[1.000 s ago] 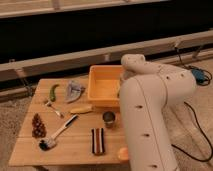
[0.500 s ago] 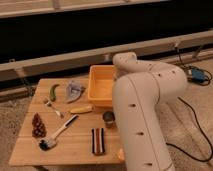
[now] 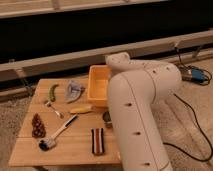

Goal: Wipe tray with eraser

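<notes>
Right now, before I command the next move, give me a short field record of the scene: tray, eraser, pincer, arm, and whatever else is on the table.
tray: large orange-yellow rectangular plastic tray, on the wooden table, right part hidden by the arm
eraser: not visible
pincer: not in view
arm: bulky white robot arm, in front of the tray's right side
other items: green pepper-like piece, grey crumpled cloth, small yellow corn-like piece, white-handled brush, dark striped block, brown pinecone-like item

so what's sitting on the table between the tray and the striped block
In the camera view, a small yellow corn-like piece lies between the tray and the striped block, close to the tray's front left corner. The tool is hidden behind the arm.
</notes>
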